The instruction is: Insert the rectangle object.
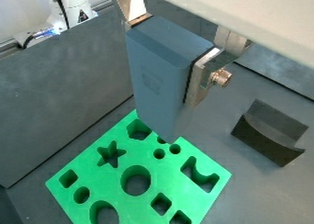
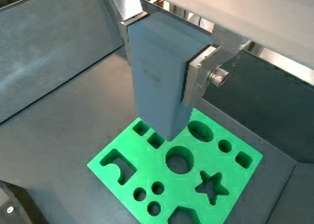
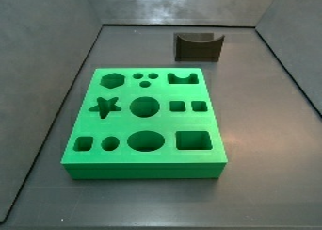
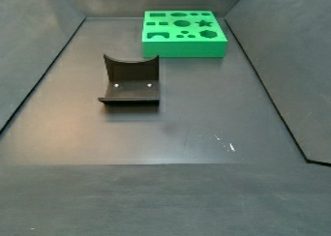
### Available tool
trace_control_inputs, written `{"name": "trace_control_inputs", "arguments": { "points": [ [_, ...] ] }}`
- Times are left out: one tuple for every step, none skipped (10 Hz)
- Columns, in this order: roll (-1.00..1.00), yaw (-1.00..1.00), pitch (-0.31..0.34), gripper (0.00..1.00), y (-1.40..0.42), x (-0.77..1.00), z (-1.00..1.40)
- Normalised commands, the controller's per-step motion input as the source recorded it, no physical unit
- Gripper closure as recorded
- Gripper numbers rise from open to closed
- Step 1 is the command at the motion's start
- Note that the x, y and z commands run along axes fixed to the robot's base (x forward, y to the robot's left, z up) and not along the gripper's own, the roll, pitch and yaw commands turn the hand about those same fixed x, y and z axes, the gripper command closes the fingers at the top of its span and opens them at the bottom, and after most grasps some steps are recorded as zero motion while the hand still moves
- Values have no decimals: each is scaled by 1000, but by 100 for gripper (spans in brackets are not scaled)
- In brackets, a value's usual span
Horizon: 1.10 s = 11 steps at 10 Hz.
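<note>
In both wrist views my gripper is shut on the rectangle object, a tall plain grey-blue block. The silver fingers clamp its upper part, and it hangs upright. Its lower end is above the green board, over the board's corner by a square hole, with a clear gap above the board. The board has several shaped holes, among them a large round one. It also shows in both side views. Neither side view shows the gripper.
The fixture, dark with a curved notch on top, stands on the dark floor apart from the board. Dark walls ring the work area.
</note>
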Motion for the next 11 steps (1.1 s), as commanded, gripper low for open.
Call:
{"name": "trace_control_inputs", "arguments": {
  "points": [
    [13,0,-79,100,-589,229,-1000],
    [0,0,-26,100,-694,514,-1000],
    [0,6,-37,100,-700,629,-1000],
    [0,57,-43,100,-691,674,-1000],
    [0,63,-61,100,-669,691,-1000],
    [11,71,-81,100,-617,677,-1000],
    [24,17,-99,100,-591,729,-983],
    [46,0,-109,100,-566,820,-929],
    [49,-11,-93,100,-511,906,-963],
    [197,0,0,100,-580,663,-831],
    [267,17,64,100,-280,129,-334]
  ]
}}
